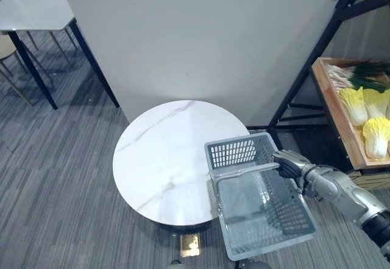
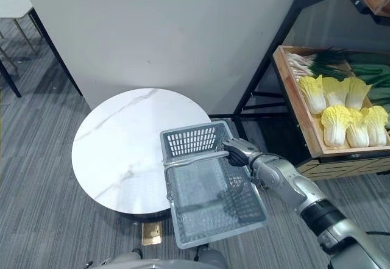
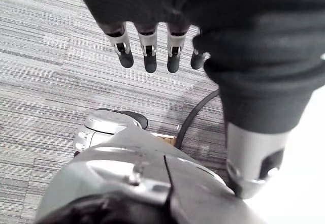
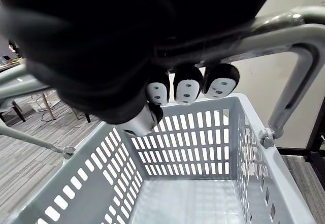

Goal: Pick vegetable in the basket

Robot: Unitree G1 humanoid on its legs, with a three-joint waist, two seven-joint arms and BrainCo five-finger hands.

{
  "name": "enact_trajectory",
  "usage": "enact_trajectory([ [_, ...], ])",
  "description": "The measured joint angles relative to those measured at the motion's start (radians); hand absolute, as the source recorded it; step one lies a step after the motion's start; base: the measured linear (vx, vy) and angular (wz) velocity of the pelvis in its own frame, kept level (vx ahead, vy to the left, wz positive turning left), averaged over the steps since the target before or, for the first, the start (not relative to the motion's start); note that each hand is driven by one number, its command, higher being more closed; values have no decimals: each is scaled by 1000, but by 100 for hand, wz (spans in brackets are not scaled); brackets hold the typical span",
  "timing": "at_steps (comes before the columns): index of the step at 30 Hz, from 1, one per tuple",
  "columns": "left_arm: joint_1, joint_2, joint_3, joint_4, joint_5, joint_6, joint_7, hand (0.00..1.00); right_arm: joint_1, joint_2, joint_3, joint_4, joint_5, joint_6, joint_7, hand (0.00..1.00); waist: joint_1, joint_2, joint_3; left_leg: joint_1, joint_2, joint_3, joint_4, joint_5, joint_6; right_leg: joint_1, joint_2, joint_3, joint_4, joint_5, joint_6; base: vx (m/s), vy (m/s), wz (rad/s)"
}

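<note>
At desk (image 1: 159, 159) edge: right robot hand (image 1: 287, 164) curled round handle (image 1: 244, 171) of empty basket (image 1: 234, 153). Cabbages (image 2: 341, 113) close together, in shelf crate (image 2: 298, 107). Left robot hand (image 3: 147, 10) idle, fingers (image 3: 149, 51) straight. Risk: basket swings (grip near handle's end), clips desk or crate, spilling cabbages.

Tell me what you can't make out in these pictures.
- Vegetable crate: in the left eye view the picture's right edge cuts it off, so its full contents are unknown.
- Basket and table: in the eye views, seen from above, how high the basket hangs above the tabletop cannot be told.
- Right robot hand: in the right wrist view its dark cover hides the palm and much of its grip on the basket handle.
</note>
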Motion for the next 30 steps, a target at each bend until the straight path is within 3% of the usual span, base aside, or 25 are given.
enact_trajectory([
  [2,8,-1,0,-3,15,5,-2,0,41,0,-26,0,0,-2,-1,100,-2,8,-3,2,9,9,39,-30,1,3,6,12,27,-19,5,6,21,-18],
  [6,12,-2,-2,-2,31,7,-3,0,153,1,-101,-7,-6,-4,-5,100,-23,29,1,-13,33,29,208,-129,10,-51,10,48,237,-112,10,-11,70,-19],
  [8,3,5,-7,-3,31,6,0,0,188,2,-155,-38,-11,-2,-12,100,-31,26,4,-46,28,63,263,-161,27,-93,8,100,256,-101,24,-107,130,-64],
  [10,0,13,-13,-1,31,6,5,0,190,3,-166,-59,-11,6,-14,100,-43,18,6,-75,27,125,304,-190,49,-135,12,164,238,-51,36,-210,174,-97],
  [11,-15,15,-14,7,31,6,7,0,189,7,-172,-80,-16,9,-14,100,-49,12,11,-95,29,175,312,-188,80,-162,26,195,179,50,33,-147,102,-104],
  [12,-16,16,-14,22,32,5,7,0,187,13,-172,-86,-21,11,-14,100,-48,28,6,-96,48,215,302,-182,93,-161,45,199,108,151,12,-198,100,-148],
  [13,-33,10,-23,45,41,7,8,0,177,21,-170,-99,-23,12,-15,100,-40,50,27,-89,79,283,273,-149,95,-202,45,85,239,62,-86,-182,80,-136],
  [14,-34,16,-41,46,48,6,13,0,172,20,-160,-96,-23,12,-15,100,-51,49,31,-65,77,329,241,-118,92,-231,-6,-86,464,-128,-183,-236,106,-154],
  [15,-34,24,-51,45,61,7,13,0,158,22,-151,-85,-23,12,-15,100,-49,39,36,-50,80,385,258,-122,96,-233,-64,-214,606,-213,-202,-143,83,-105],
  [16,-35,29,-54,43,63,7,12,0,153,23,-151,-82,-24,12,-15,100,-49,33,38,-45,75,398,272,-125,99,-233,-75,-241,607,-209,-199,-129,64,-127],
  [17,-48,43,-63,38,71,9,9,0,126,30,-138,-71,-39,14,-15,100,-44,19,45,-51,62,423,273,-153,122,-221,-41,-285,536,-178,-212,-251,12,-197],
  [18,-45,34,-63,63,76,7,-1,0,86,54,-110,-77,-62,17,-15,100,2,56,41,-1,105,539,190,-111,115,-170,12,-279,456,-177,-214,-285,1,-213],
  [19,-46,30,-74,63,76,6,-1,0,81,54,-100,-77,-69,14,-15,100,-1,59,39,9,104,570,169,-88,109,-172,-18,-327,552,-270,-265,-251,-40,-181],
  [20,-50,30,-86,64,73,7,7,0,81,53,-97,-65,-80,9,-16,100,-14,54,33,18,104,596,140,-63,102,-147,-73,-381,650,-328,-247,-98,-48,-104],
  [21,-56,46,-104,67,73,9,10,0,76,57,-87,-41,-81,8,-16,100,-15,52,29,17,112,640,132,-47,95,-96,-120,-409,668,-364,-186,-86,-74,-104],
  [22,-55,52,-110,66,73,7,10,0,69,61,-81,-32,-81,8,-17,100,-6,48,26,13,121,668,134,-42,92,-79,-135,-408,646,-369,-156,-85,-171,-140],
  [24,-58,58,-118,62,72,8,12,0,45,79,-70,-31,-101,8,-20,100,5,39,21,8,164,779,151,-25,70,-29,-145,-433,477,-353,-59,-99,-258,-149],
  [25,-59,59,-119,63,73,8,13,0,43,83,-70,-31,-106,8,-27,100,4,40,21,9,175,804,159,-20,62,-29,-123,-430,434,-350,-48,-76,-281,-126],
  [27,-64,48,-122,75,74,8,15,0,67,81,-73,-29,-126,21,-42,100,-12,86,10,14,223,845,151,23,37,0,-13,-398,288,-287,-72,-31,-259,-91],
  [30,-81,40,-122,74,77,6,13,0,138,83,-94,-43,-128,30,-53,100,-46,97,4,17,304,844,231,59,32,45,61,-382,206,-266,-97,-18,-255,-32],
])
